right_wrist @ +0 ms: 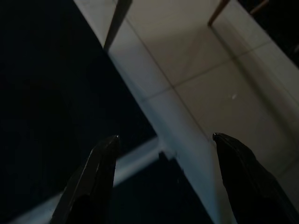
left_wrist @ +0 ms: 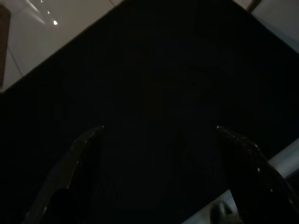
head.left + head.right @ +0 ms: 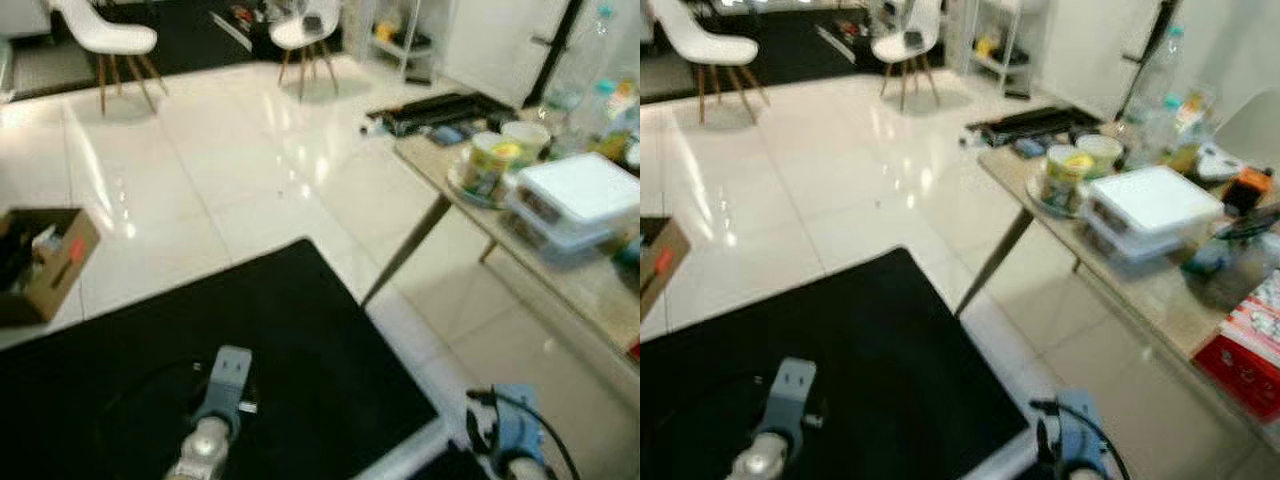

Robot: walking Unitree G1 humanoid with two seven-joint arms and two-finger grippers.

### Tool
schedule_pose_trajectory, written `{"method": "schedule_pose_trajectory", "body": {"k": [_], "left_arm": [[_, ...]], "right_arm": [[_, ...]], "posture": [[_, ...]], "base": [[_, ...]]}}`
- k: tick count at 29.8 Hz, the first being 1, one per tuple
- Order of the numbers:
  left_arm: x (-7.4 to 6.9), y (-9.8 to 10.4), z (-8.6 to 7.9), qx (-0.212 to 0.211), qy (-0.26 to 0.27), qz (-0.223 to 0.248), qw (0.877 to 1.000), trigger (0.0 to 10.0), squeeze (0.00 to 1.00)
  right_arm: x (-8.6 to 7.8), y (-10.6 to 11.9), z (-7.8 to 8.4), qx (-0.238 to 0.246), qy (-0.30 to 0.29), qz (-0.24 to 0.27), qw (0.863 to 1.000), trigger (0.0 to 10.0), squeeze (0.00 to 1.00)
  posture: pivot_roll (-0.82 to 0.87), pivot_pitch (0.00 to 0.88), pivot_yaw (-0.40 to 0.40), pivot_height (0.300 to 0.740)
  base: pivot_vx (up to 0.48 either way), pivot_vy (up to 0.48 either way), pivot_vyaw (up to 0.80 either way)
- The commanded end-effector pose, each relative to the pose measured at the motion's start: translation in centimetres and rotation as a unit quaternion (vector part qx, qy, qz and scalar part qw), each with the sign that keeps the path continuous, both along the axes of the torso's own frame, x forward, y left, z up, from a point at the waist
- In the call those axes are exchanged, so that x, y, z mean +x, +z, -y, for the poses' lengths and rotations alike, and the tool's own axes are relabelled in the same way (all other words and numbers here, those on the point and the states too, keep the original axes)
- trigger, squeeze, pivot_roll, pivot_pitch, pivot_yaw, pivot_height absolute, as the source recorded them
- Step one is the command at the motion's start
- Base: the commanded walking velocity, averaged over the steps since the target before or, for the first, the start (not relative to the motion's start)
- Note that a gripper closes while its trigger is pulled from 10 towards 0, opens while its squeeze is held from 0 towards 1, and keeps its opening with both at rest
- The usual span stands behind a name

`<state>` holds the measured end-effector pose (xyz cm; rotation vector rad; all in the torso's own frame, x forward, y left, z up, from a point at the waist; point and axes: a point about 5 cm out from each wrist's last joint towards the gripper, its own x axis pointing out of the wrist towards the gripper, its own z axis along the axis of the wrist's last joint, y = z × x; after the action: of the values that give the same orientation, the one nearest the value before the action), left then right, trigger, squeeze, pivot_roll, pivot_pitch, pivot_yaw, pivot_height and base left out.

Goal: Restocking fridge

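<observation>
The 2 head views look forward and down, sharing a black mat (image 3: 250,340) and table (image 3: 1160,290). Each of the 2 wrist views looks down along parted black fingers (image 1: 96,172) at the floor.

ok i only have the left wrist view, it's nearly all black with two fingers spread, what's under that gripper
Observer: The left gripper hangs open over a black rug on white tile floor.
Operator: anything to restock from nearby
Observer: A table stands on the robot's right with a white-lidded clear container on it.
Operator: anything else on it
Observer: A yellow-green can stands on a plate beside that container, toward the far end.
Operator: and on the left
Observer: An open cardboard box sits on the tiles left of the rug.
</observation>
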<state>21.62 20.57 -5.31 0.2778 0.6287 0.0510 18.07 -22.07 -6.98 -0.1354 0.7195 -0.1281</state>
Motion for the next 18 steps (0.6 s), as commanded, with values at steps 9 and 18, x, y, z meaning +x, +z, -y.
{"method": "schedule_pose_trajectory", "body": {"k": [9,18], "left_arm": [[-0.33,-0.20,-0.15,0.002,-0.001,-0.007,1.000,10.0,0.00],[-0.36,-0.23,-0.13,0.002,0.000,-0.008,1.000,10.0,0.00]], "right_arm": [[0.05,-0.05,-0.44,0.005,0.000,0.003,1.000,10.0,0.00],[-0.07,-0.09,-0.38,0.004,-0.002,0.002,1.000,10.0,0.00]], "posture": [[-0.02,0.000,-0.039,0.740],[-0.02,0.001,-0.039,0.740]], "base": [[0.426,0.000,0.00],[0.370,0.000,0.00]]}}
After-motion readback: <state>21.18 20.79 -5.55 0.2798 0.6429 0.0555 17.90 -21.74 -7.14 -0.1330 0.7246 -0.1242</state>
